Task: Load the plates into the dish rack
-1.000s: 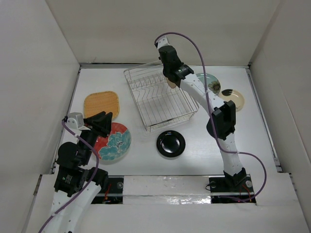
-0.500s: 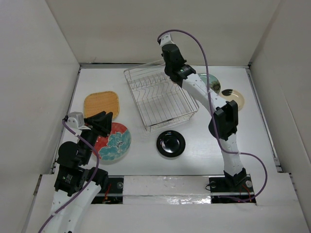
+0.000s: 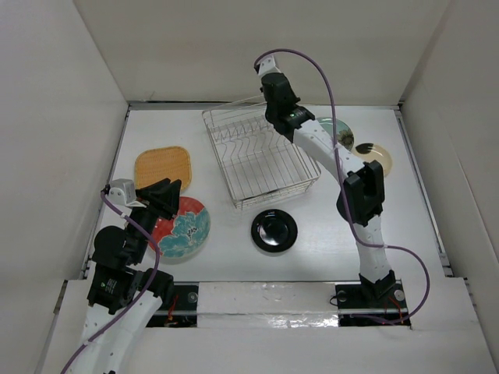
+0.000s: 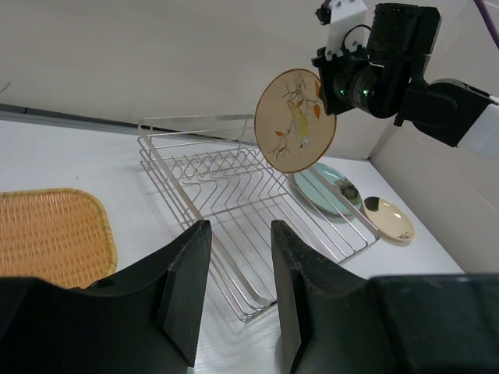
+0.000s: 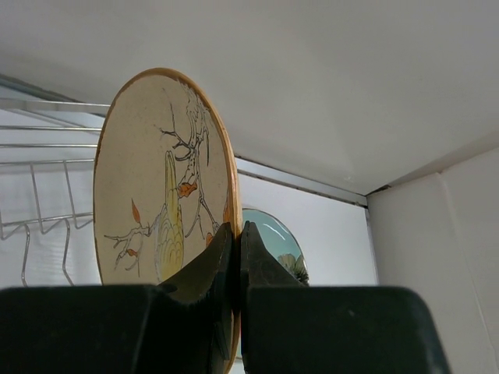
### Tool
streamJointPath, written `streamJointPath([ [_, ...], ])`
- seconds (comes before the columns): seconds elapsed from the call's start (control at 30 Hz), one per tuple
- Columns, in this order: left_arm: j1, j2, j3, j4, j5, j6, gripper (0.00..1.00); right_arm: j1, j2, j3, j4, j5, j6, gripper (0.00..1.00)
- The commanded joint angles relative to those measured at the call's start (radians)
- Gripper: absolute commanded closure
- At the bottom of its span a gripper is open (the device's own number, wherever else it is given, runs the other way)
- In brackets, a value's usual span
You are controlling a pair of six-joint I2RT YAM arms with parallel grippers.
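Note:
The silver wire dish rack [image 3: 261, 160] stands at the back middle with no plates in it; it also shows in the left wrist view [image 4: 234, 202]. My right gripper [image 3: 279, 117] is shut on the rim of the beige leaf-patterned plate [image 5: 156, 179] and holds it upright above the rack's far right corner [image 4: 295, 121]. My left gripper [image 3: 165, 193] is open and empty, above the red plate with the teal flower [image 3: 181, 226]. The orange-tan woven plate [image 3: 163, 167], the black plate [image 3: 274, 230], the pale green plate [image 3: 337, 134] and the small cream plate [image 3: 374, 157] lie flat on the table.
White walls close in the table on the left, back and right. The pale green plate [image 4: 327, 191] and the cream plate [image 4: 388, 220] lie just right of the rack, under the right arm. The black plate lies just in front of the rack.
My right gripper has lifted the beige plate slightly up and toward the back wall over the rack. The left arm has not moved.

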Motion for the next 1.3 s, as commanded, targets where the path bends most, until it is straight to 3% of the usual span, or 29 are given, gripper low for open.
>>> streamJointPath([
  [0.0,-0.004,0.013,0.009,0.040,0.009,0.009,0.67,-0.014,-0.168,0.024,0.182,0.078,-0.036,1.00],
  [0.47,-0.004,0.007,0.009,0.037,0.009,0.009,0.67,-0.023,-0.180,-0.133,0.200,0.060,-0.004,1.00],
  [1.27,-0.004,0.009,0.009,0.036,0.005,0.009,0.67,0.034,-0.015,-0.154,0.171,-0.017,0.062,1.00],
])
